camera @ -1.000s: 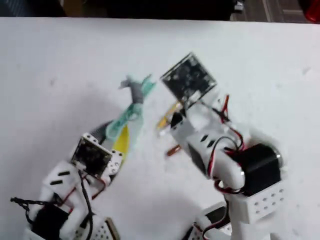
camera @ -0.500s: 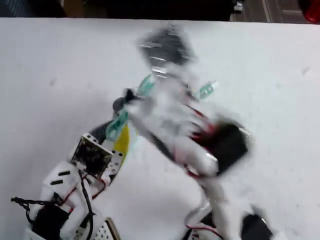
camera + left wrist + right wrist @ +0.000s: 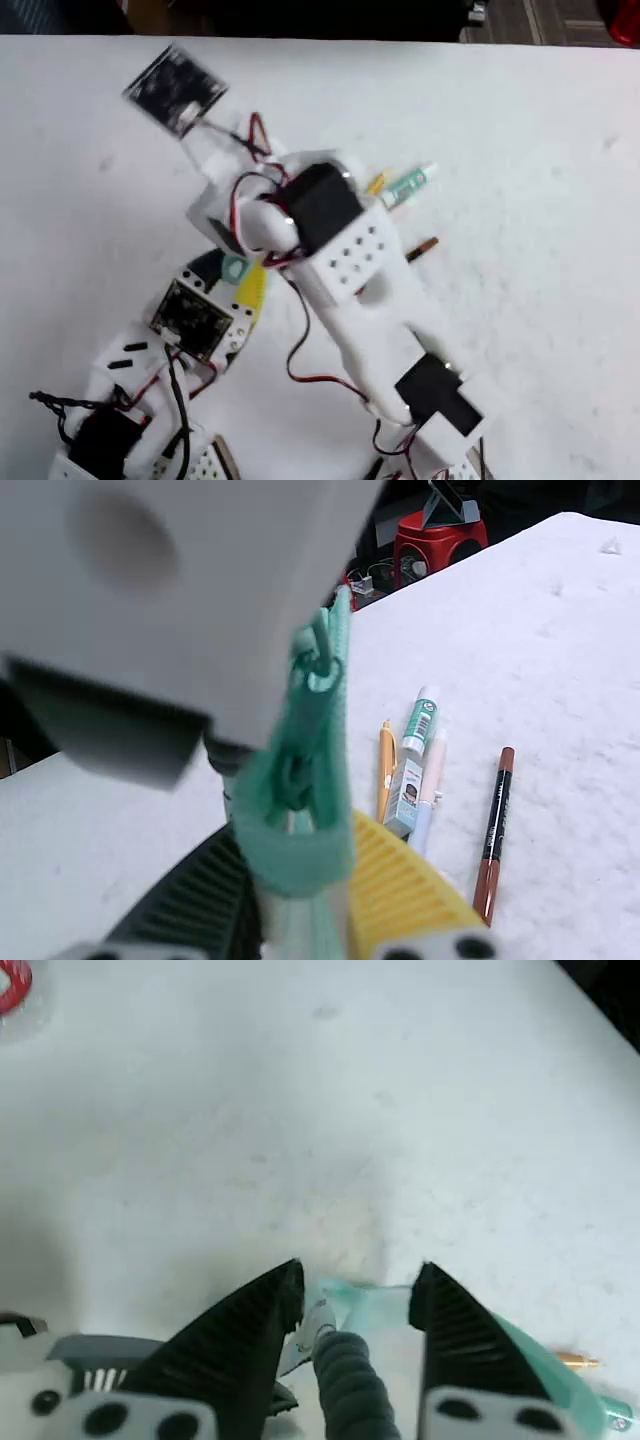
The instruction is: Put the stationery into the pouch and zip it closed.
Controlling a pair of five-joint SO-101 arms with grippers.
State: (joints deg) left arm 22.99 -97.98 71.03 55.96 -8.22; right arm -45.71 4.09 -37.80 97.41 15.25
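Teal fabric pouch (image 3: 300, 840) is off the white worktop (image 3: 540, 120) at one end, pinched in the left claw (image 3: 300, 890). The yellow jaw and the black jaw are squeezed together on the material, with the zip band running up and away from them. From the high camera this all sits left of the middle of the worktop, toward the near edge, and most of the pouch is hidden under the right arm (image 3: 350, 270), which reaches across it on a slant toward the far left corner. The right claw (image 3: 355, 1285) has its two black fingers (image 3: 240, 1340) spread apart. A bit of the pouch's teal edge lies in the gap, plus a grey zip pull cord (image 3: 345, 1380) sitting closer to one finger, and neither finger looks pressed onto anything. None of the stationery is in the pouch. It's lying on the bare worktop around the middle, just past the pouch. A yellow pen (image 3: 386, 765), a teal-and-white tube (image 3: 420, 720) and a pale pen (image 3: 430, 780) are bunched side by side, with some small boxy thing (image 3: 405, 798) on top that I can't make out. The brown pencil (image 3: 496, 820) lies a little apart from that bunch, on the side toward the near edge.
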